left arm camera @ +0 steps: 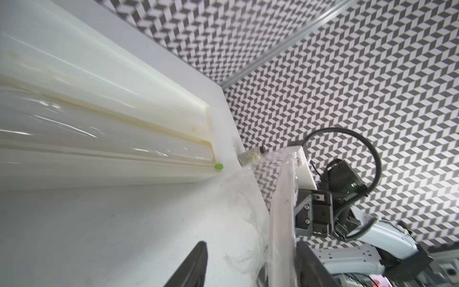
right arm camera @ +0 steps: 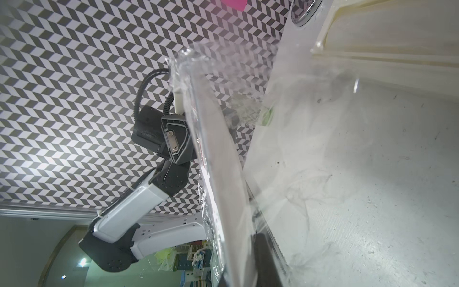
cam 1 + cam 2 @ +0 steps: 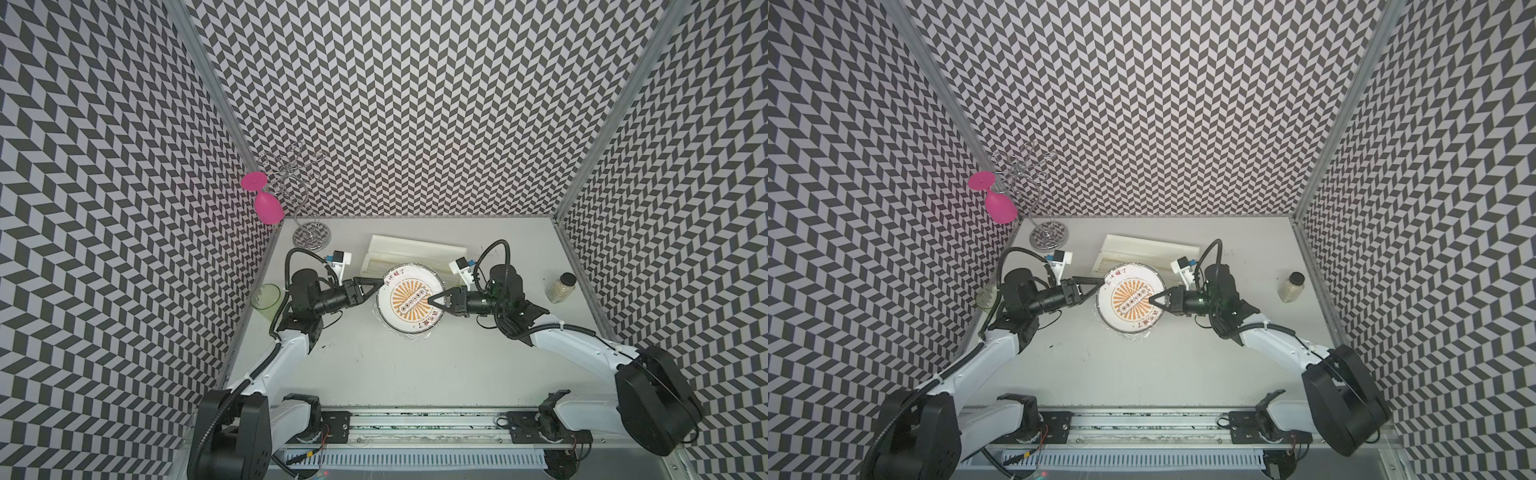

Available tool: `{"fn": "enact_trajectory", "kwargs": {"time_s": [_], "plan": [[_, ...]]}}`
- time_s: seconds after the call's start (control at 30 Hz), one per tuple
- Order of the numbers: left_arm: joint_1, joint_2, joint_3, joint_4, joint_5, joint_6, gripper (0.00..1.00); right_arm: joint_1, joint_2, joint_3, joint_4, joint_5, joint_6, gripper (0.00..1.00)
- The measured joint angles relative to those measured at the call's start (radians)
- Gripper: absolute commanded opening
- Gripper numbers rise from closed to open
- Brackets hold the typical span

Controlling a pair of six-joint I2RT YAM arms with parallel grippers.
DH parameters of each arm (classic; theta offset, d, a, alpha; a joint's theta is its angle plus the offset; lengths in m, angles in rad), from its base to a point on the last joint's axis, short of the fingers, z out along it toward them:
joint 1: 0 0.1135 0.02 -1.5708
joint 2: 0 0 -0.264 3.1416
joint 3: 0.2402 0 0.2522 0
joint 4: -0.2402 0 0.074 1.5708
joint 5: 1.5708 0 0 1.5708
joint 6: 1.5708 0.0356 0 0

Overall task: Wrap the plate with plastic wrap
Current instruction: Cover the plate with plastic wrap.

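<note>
The plate [image 3: 411, 297] [image 3: 1130, 300] is held up above mid-table with the plastic wrap [image 3: 409, 337] over it, the film's crinkled edge spilling past the rim. My left gripper [image 3: 376, 289] [image 1: 248, 263] is open at the plate's left edge, and the left wrist view shows the rim [image 1: 280, 211] between its fingers with a gap. My right gripper [image 3: 429, 300] [image 2: 243, 268] is shut on the plate's right rim through the film. In the right wrist view the plastic wrap [image 2: 223, 74] drapes loosely over the plate's edge [image 2: 223, 174].
The cream dispenser box [image 3: 415, 251] [image 1: 99, 119] lies just behind the plate. A wire rack [image 3: 311, 237] with a hanging pink glass [image 3: 268, 208] stands back left. A green cup [image 3: 266, 296] is at the left edge, a jar [image 3: 561, 286] at the right.
</note>
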State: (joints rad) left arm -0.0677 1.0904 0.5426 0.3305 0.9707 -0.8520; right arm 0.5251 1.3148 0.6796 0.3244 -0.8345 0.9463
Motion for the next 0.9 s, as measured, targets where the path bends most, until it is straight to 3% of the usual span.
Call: {"fn": "enact_trajectory", "kwargs": {"time_s": [0.07,0.17,0.27,0.4,0.57,0.77,0.9], "plan": [[0.034,-0.051,0.015,-0.107,-0.048,0.026,0.64,0.000,-0.001,0.000,-0.003,0.039,0.021,0.00],[0.005,-0.143,0.012,-0.214,-0.117,0.022,0.70,0.002,-0.002,0.000,-0.005,0.116,0.056,0.00],[-0.075,-0.256,-0.041,-0.256,-0.156,-0.030,0.72,0.006,-0.002,0.000,-0.003,0.200,0.093,0.00],[-0.250,-0.317,-0.103,-0.239,-0.232,-0.127,0.71,0.026,-0.002,0.001,-0.003,0.306,0.133,0.00],[-0.406,-0.269,-0.117,-0.166,-0.308,-0.198,0.66,0.078,-0.002,0.016,-0.005,0.386,0.158,0.00],[-0.430,-0.167,-0.111,-0.091,-0.343,-0.213,0.61,0.115,-0.002,0.016,-0.008,0.431,0.179,0.00],[-0.428,-0.124,-0.099,-0.057,-0.349,-0.206,0.51,0.129,-0.003,0.016,-0.008,0.440,0.195,0.00]]}}
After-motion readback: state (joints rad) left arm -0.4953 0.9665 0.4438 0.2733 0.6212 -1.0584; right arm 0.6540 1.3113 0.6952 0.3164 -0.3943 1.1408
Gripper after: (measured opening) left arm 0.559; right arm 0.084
